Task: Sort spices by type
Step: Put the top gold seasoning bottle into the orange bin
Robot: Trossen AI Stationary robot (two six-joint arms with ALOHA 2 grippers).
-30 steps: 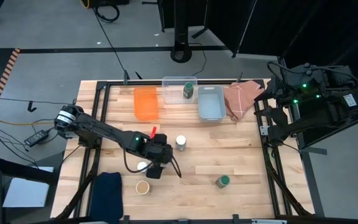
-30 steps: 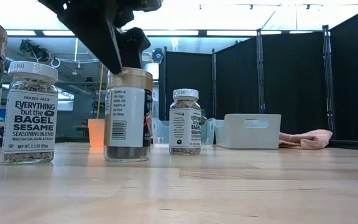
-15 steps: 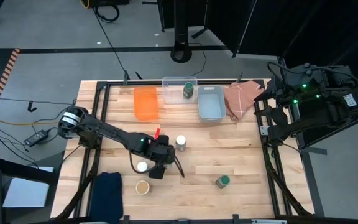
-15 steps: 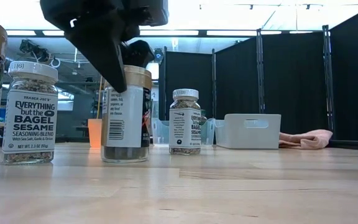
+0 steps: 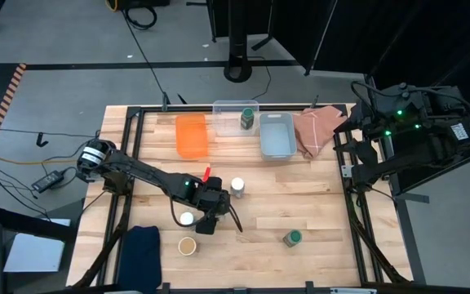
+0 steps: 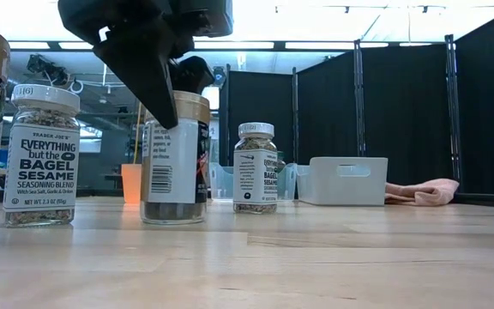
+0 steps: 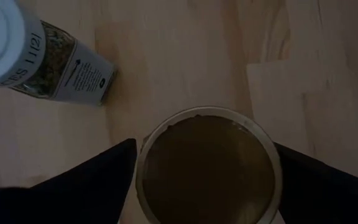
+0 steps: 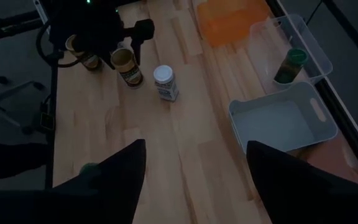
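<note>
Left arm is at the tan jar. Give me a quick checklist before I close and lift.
1. Left claw straddles the tan jar: ok, a finger on each side of the lid.
2. Jar upright: ok.
3. Grip closed: not ok, jaws open.
4. Nearest white jar apart from the claw: ok, but close.
5. Right claw out of the way: ok, open, holding nothing, far off.
6. Target bin: cannot tell; orange bin holds nothing, clear bin holds a green jar.
</note>
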